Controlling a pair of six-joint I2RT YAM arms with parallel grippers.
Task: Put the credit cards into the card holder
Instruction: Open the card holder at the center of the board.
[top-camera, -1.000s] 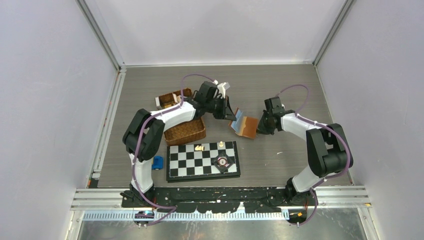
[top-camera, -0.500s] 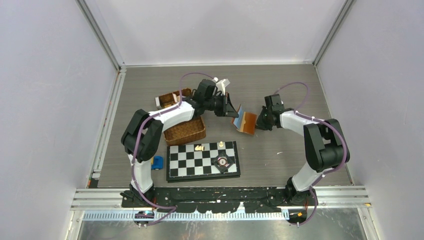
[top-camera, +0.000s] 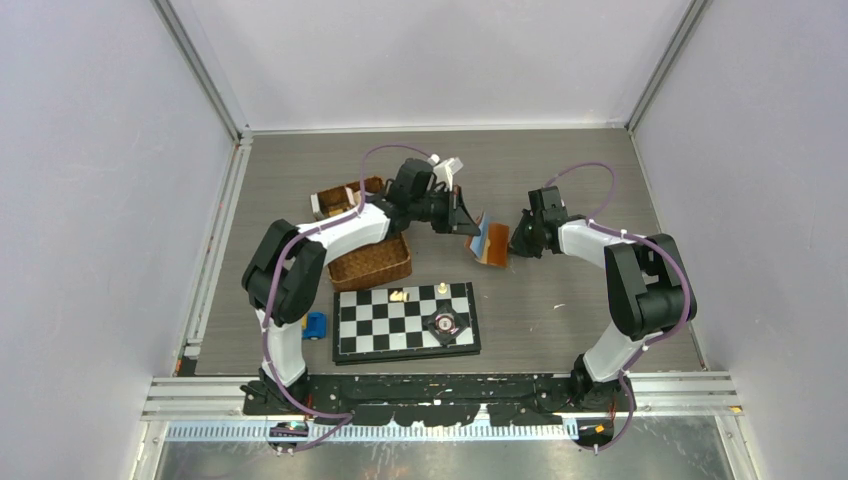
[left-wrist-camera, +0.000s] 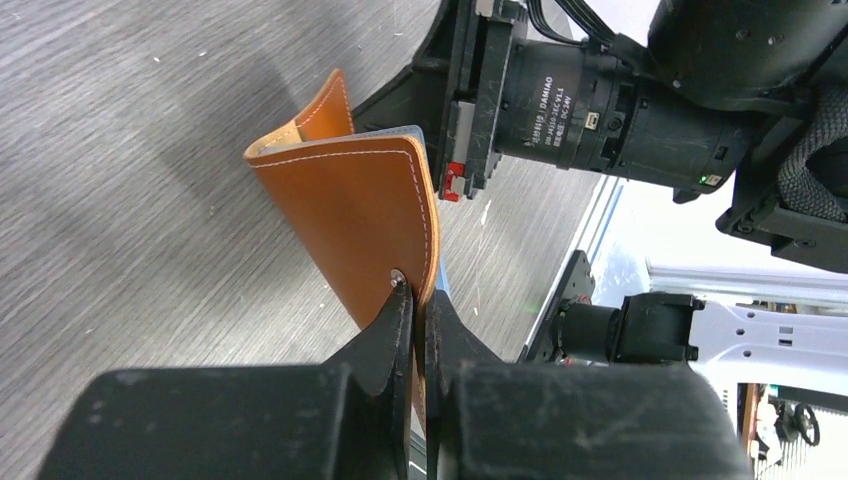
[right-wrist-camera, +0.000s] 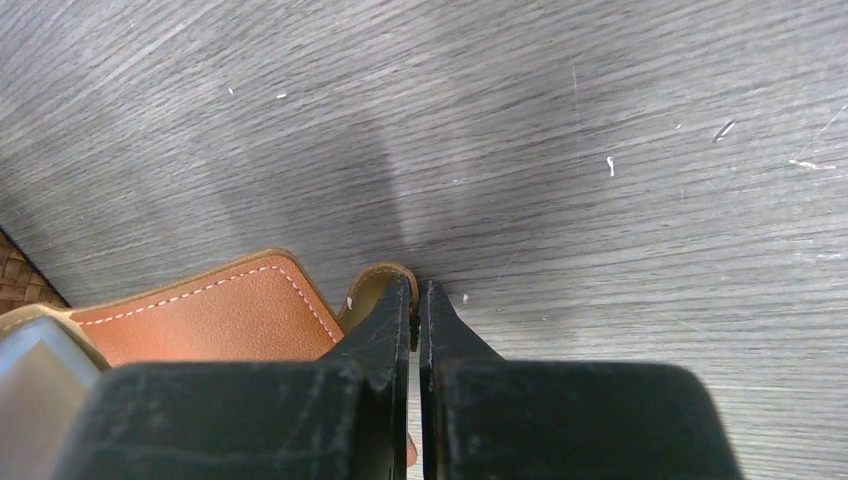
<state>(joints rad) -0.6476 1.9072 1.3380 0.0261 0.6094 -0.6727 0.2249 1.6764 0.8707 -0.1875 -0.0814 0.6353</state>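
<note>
The tan-brown card holder (top-camera: 495, 243) is held up off the table between both arms, folded nearly closed. My left gripper (top-camera: 470, 228) is shut on the edge of one leather flap (left-wrist-camera: 360, 230); the jaws pinch it just beside a metal snap. A pale blue credit card (top-camera: 480, 238) sits inside the fold, its edge showing behind the flap (left-wrist-camera: 412, 133). My right gripper (top-camera: 513, 245) is shut on the holder's strap tab (right-wrist-camera: 378, 283). The holder's stitched brown flap (right-wrist-camera: 220, 320) lies to the left, with a grey card corner (right-wrist-camera: 30, 380) beyond it.
A wicker basket (top-camera: 372, 263) lies just left of the holder, under the left arm. A chessboard (top-camera: 405, 320) with a few small pieces sits nearer the bases. A small open brown box (top-camera: 340, 197) stands at the back left and a blue item (top-camera: 316, 325) beside the left base.
Both grippers have moved slightly toward the far side and closer together. The card holder has folded narrower and stands more upright. Both grips are unchanged.
</note>
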